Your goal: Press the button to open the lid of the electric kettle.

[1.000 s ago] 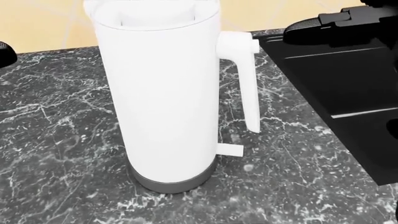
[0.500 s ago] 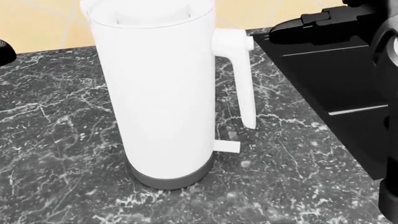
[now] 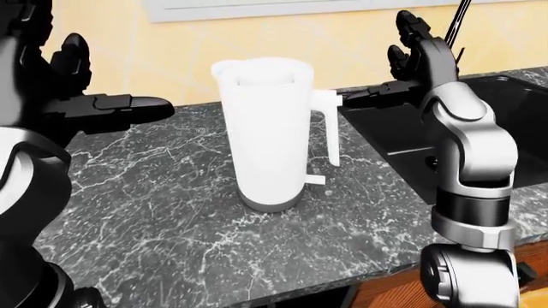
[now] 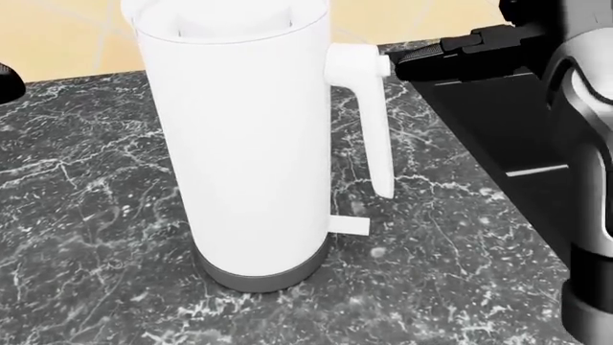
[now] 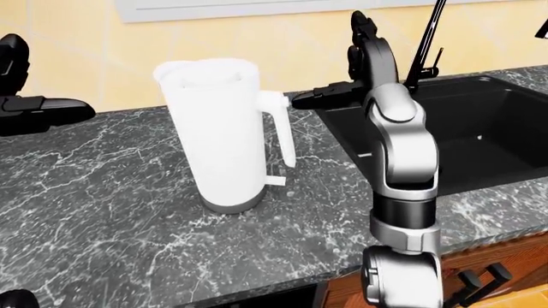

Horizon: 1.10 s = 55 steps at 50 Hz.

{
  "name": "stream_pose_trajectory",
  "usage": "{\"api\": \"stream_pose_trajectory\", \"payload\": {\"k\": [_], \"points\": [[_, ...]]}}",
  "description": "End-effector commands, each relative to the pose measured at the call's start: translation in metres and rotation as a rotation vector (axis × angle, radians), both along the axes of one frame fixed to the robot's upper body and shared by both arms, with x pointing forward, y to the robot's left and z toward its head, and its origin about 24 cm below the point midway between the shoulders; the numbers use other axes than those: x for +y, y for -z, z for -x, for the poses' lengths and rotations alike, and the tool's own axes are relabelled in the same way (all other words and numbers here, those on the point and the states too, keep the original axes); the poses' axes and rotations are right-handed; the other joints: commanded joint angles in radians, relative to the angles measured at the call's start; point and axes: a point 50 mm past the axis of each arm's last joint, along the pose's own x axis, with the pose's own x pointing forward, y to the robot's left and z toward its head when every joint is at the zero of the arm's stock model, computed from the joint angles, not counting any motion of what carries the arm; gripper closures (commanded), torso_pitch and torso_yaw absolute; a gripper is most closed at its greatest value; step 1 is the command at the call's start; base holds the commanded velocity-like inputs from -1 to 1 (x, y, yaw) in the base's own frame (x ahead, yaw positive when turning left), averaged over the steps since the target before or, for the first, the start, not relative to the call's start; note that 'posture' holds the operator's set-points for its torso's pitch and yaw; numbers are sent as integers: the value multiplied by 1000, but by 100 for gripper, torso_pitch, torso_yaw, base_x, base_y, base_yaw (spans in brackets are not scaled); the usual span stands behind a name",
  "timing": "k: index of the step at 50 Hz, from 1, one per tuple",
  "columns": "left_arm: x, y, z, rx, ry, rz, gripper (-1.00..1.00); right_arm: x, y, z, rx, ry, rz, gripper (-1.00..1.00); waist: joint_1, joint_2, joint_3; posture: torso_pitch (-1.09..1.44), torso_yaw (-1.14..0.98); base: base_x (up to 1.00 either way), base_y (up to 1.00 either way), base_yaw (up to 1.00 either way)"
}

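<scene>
A tall white electric kettle [image 3: 267, 131] with a grey base stands upright on the dark marble counter [image 3: 162, 212]. Its lid [image 3: 259, 72] is down, and its handle [image 3: 329, 128] points right. My right hand [image 3: 377, 95] is open, with one finger [image 4: 450, 57] stretched left so its tip is right at the top of the handle [image 4: 356, 63]. My left hand [image 3: 120, 106] is open and empty, held level well to the left of the kettle. The button itself cannot be made out.
A black sink [image 5: 467, 131] with a dark tap [image 5: 428, 38] lies in the counter to the right of the kettle. A yellow wall [image 3: 188, 58] runs along the top. The counter's near edge [image 3: 342, 285] crosses the bottom.
My right hand has moved left, its finger closing from over the sink to the top of the kettle's handle. My right forearm has come into the head view. The kettle has not moved.
</scene>
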Motion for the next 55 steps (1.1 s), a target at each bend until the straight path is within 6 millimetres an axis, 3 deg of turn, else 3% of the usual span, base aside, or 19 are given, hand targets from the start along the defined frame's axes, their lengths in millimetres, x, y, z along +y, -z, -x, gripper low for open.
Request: {"api": "stream_pose_trajectory", "payload": {"k": [1, 12, 24, 32, 55], "points": [[1, -12, 5, -69, -8, -5, -100, 1, -20, 4, -96, 0, 12, -100, 0, 1, -17, -24, 0, 0, 0, 0], [1, -12, 6, -69, -8, -4, -100, 0, -13, -1, -84, 10, 22, -100, 0, 3, -20, -24, 0, 0, 0, 0], [0, -13, 5, -70, -7, -4, -100, -2, -17, -2, -87, 14, 21, -100, -1, 2, -19, -24, 0, 0, 0, 0], [0, -12, 5, -69, -7, -4, -100, 0, -18, -2, -36, -51, -71, -100, -1, 2, -18, -24, 0, 0, 0, 0], [1, -13, 6, -70, -8, -4, -100, 3, -18, -4, -37, -53, -57, -100, -1, 2, -18, -24, 0, 0, 0, 0]]}}
